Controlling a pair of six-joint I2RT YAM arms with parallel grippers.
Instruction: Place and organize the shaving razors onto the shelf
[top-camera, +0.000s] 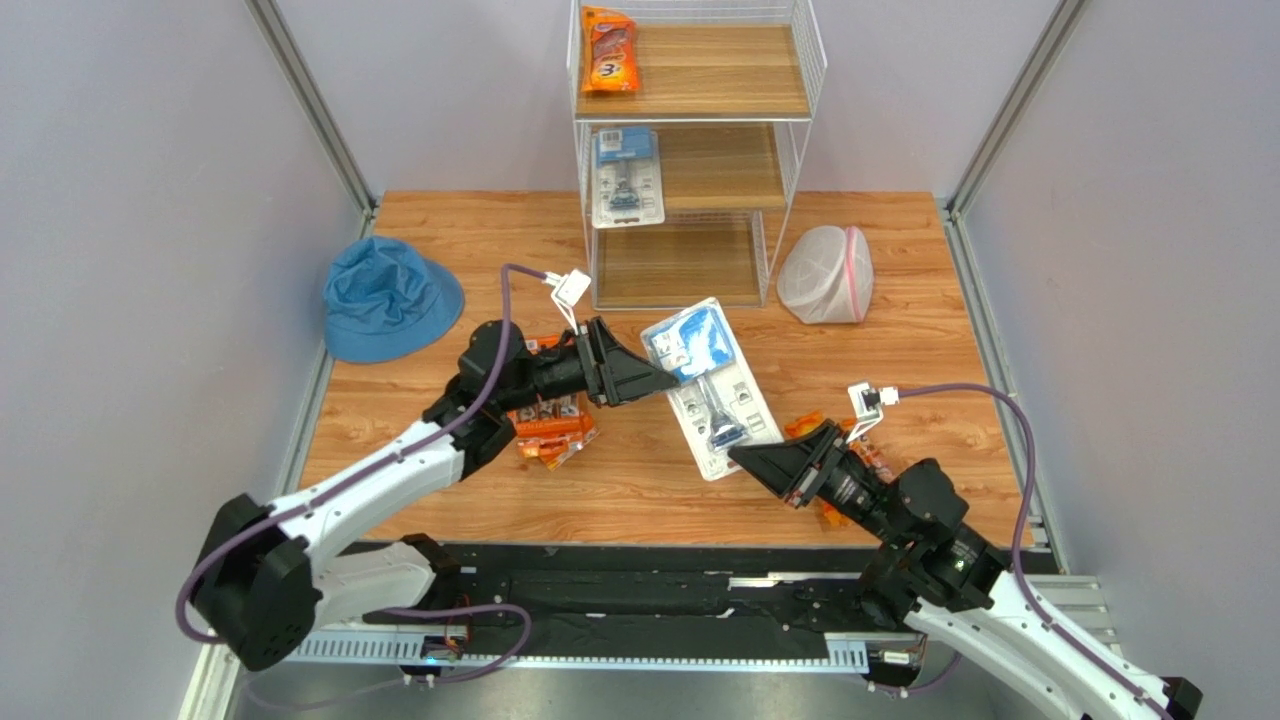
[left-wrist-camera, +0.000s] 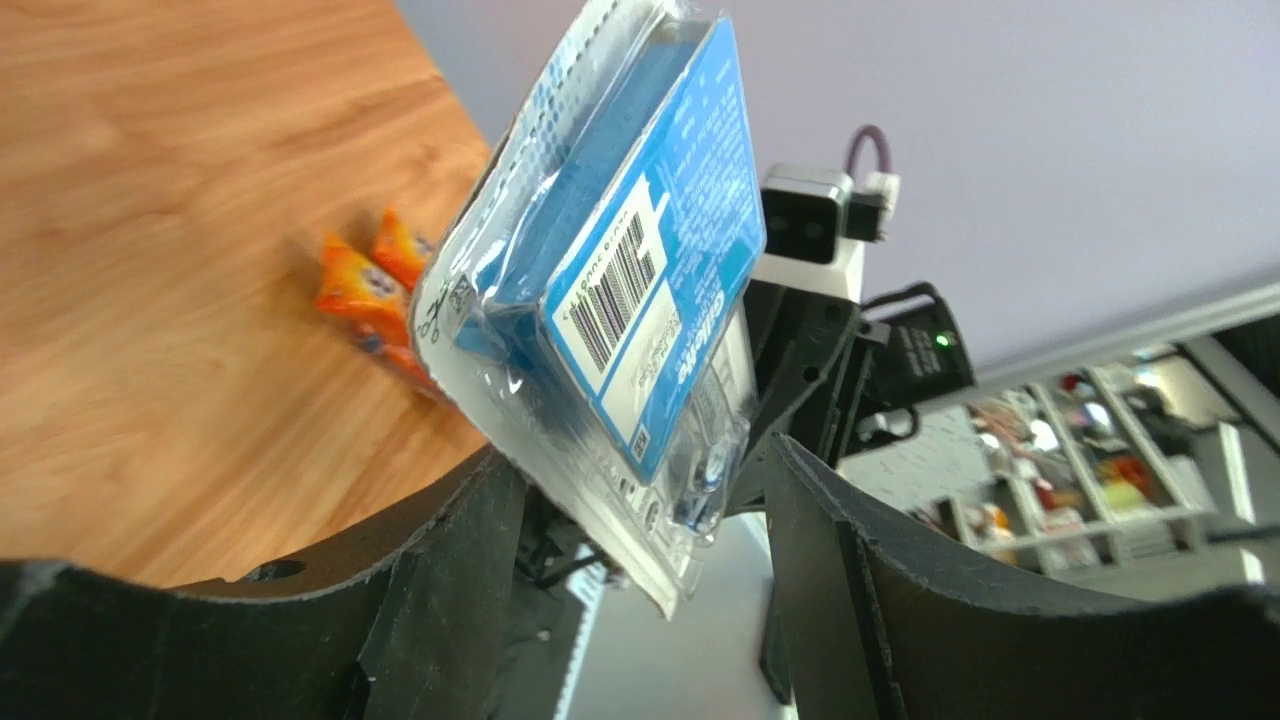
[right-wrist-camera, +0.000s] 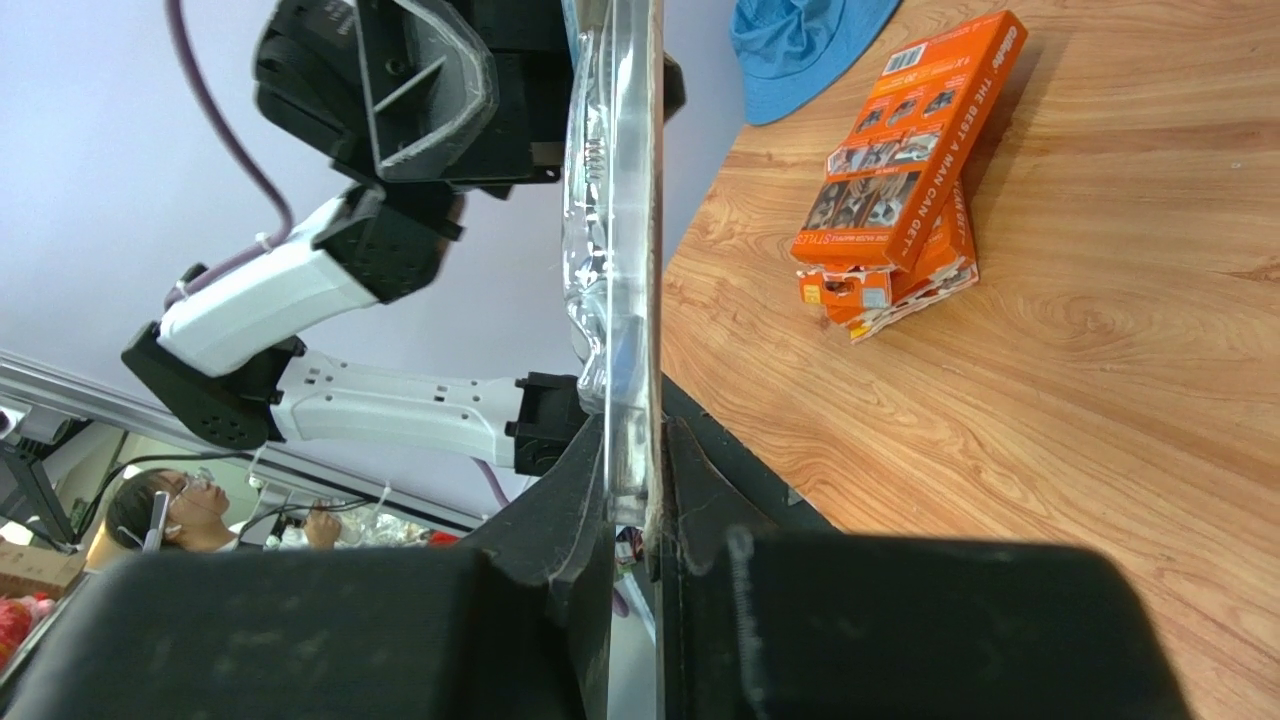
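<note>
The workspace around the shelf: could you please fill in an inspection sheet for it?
Surface: wooden tabletop, no spills.
Job's things: shelf holds an orange razor pack on top, a blister card on the middle board; held blister card is lifted off the tabletop; orange multi-packs lie on it.
Clutter: blue bucket hat, white mesh bag.
Hands: right hand shut on the held blister card's edge; left hand open around its other end.
Cables: purple cables arc above the tabletop.
Surroundings: grey walls; a person off-table.

Orange multi-packs (top-camera: 553, 432): partly hidden under left arm (top-camera: 394, 468). Orange bag (top-camera: 807, 426), near right: mostly behind right tool (top-camera: 739, 455). Shelf (top-camera: 732, 168): top cut off. Blister card (top-camera: 706, 378): small print unreadable.
</note>
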